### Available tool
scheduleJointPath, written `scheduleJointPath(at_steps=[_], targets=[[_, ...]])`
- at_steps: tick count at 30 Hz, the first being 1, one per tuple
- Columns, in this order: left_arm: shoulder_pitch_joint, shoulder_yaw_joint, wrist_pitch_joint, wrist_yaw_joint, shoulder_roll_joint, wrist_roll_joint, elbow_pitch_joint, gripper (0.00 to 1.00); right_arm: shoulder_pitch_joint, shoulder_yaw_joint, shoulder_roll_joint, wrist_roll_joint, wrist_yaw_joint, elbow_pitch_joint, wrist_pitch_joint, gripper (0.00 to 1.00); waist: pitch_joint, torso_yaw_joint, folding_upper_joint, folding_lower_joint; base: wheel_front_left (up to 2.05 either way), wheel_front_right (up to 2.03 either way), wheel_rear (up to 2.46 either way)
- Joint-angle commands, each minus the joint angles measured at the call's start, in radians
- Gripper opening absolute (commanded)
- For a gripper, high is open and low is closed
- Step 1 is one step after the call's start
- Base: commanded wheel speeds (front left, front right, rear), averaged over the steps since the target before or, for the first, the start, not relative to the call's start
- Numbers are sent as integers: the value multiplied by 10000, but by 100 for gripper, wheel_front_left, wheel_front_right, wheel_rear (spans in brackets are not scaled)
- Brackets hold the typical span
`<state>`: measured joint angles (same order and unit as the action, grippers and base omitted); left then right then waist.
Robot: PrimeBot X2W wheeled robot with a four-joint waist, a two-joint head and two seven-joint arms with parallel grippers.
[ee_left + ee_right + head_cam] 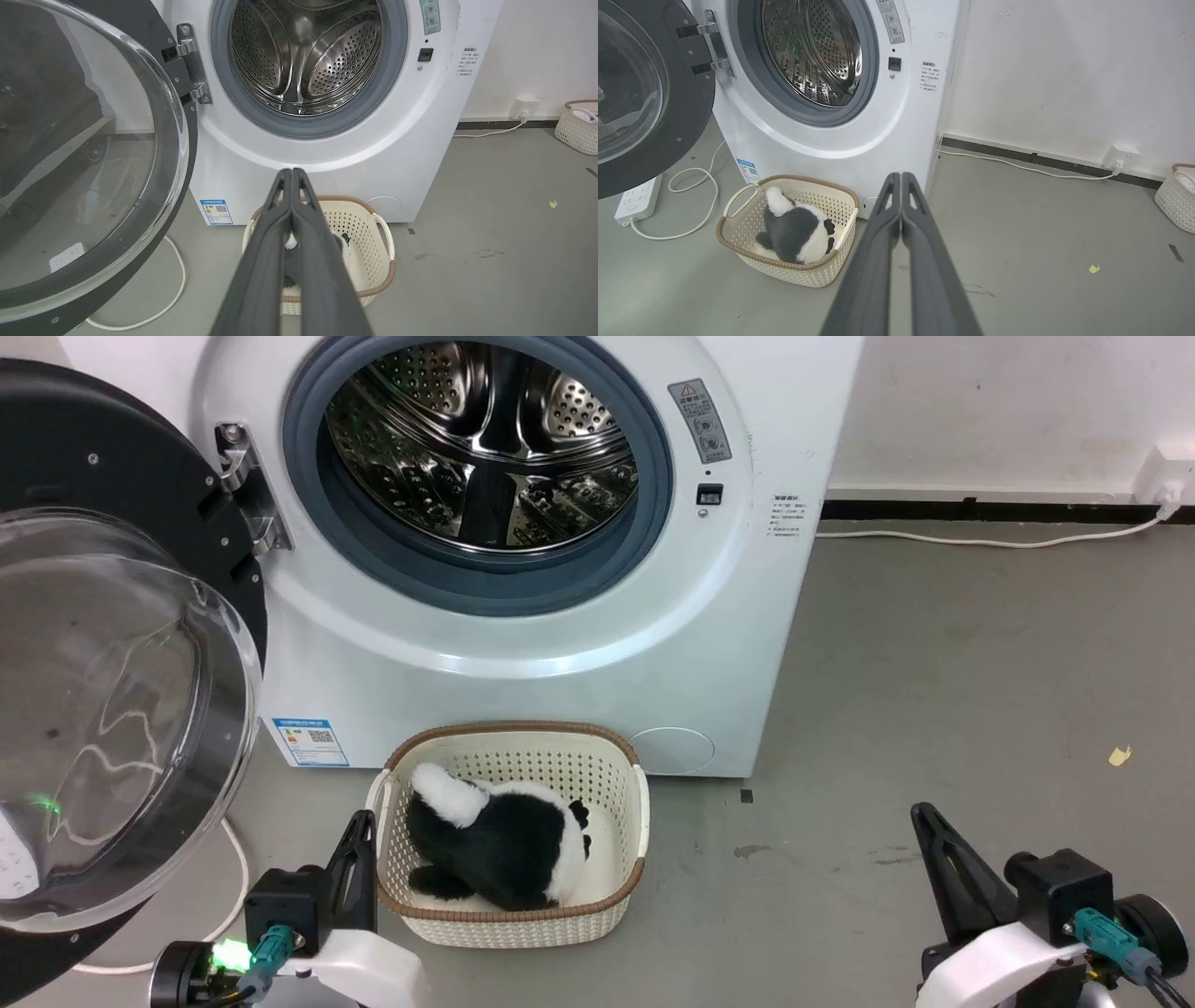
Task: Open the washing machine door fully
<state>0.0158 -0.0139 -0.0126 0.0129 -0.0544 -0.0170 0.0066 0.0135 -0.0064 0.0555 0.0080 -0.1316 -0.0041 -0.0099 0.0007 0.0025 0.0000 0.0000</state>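
Plainly, the left gripper (292, 173) is seen with its two fingers pressed together, nothing held, near the left rim of the basket (359, 201). To its left and higher, the washing machine door (93, 154) is found swung out on its hinge (192, 65) from the washing machine (327, 154). The right gripper (901, 176), likewise pressed together and empty, is set well apart on the far side, so the left arm is judged nearer. Whether the door is at its stop cannot quite be told; it seems nearly so.

Looks like a bare laundry corner: white washing machine (560, 653), laundry basket (523, 730), grey concrete floor (934, 709), plain wall (980, 401).
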Motion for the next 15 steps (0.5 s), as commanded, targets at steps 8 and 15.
scheduleJointPath(at_steps=[8, 15], targets=[[-158, 139, 126, -129, 41, 170, -66, 0, -135, 64, -53, -80, 9, 41, 99, 0, -7, -25, 0, 0, 0, 0, 0], [-158, 139, 126, -129, 41, 170, -66, 0, -135, 64, -53, -80, 9, 41, 99, 0, -7, -25, 0, 0, 0, 0, 0]])
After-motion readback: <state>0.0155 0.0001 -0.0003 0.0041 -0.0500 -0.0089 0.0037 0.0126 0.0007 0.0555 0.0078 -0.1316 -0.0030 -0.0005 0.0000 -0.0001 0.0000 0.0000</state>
